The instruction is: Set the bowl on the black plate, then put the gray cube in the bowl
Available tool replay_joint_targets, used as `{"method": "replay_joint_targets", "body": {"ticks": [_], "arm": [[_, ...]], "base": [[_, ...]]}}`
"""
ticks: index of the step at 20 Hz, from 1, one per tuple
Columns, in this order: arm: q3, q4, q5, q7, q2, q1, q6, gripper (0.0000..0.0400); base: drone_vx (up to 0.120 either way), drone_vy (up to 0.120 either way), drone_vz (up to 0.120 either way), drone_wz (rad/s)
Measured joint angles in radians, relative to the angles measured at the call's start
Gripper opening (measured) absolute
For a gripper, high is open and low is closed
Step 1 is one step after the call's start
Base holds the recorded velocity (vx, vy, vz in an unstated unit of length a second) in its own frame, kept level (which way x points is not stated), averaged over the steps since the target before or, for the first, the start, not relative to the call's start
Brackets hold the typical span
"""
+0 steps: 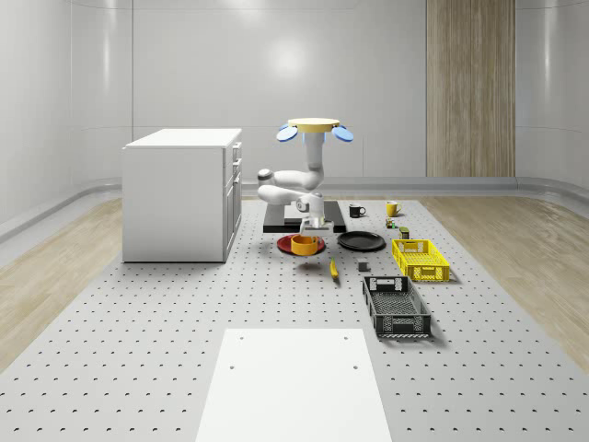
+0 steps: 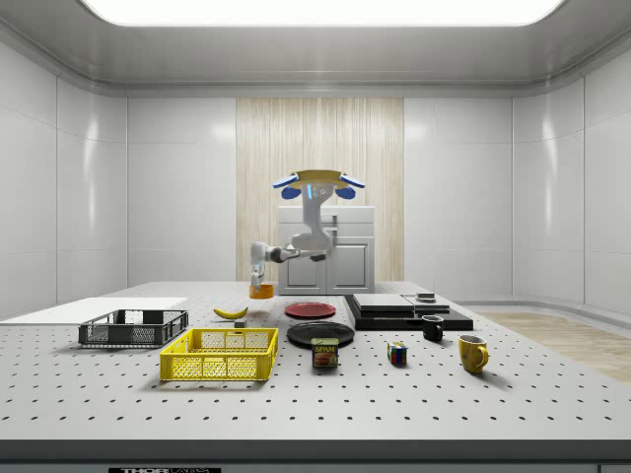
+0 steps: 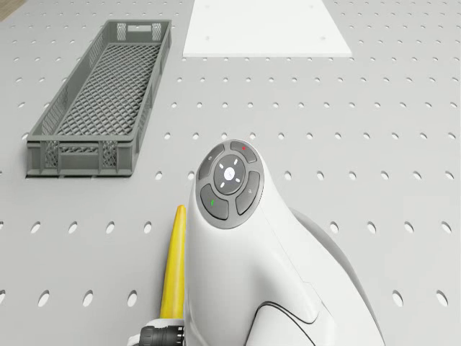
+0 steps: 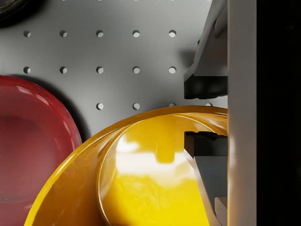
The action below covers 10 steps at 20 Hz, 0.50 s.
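My gripper [image 4: 207, 115] is shut on the rim of the orange-yellow bowl [image 4: 141, 179], one finger inside and one outside. In the whole-scene view the bowl [image 1: 307, 244] hangs a little above the table at the near edge of a red plate [image 1: 289, 245]. The black plate [image 1: 361, 241] lies just to the whole-scene view's right of it. A small gray cube [image 1: 363, 267] sits nearer the camera, in front of the black plate. The drone [image 1: 313, 129] hovers over the table behind the red plate, with its arm reaching down to the bowl [image 2: 261, 291].
A banana [image 3: 173, 267] lies under the arm. A gray crate [image 1: 396, 306] and a yellow crate [image 1: 420, 259] stand at the whole-scene view's right. A white cabinet [image 1: 179, 193] is at the left, a black slab [image 1: 276, 224] and two mugs behind, a white panel [image 1: 294, 382] in front.
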Motion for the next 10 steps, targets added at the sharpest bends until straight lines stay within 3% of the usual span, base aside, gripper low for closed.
{"method": "replay_joint_targets", "body": {"ticks": [10], "arm": [[0.002, 0.000, 0.004, 0.002, -0.007, -0.002, 0.006, 0.0100]], "base": [[-0.120, 0.120, 0.000, 0.000]]}}
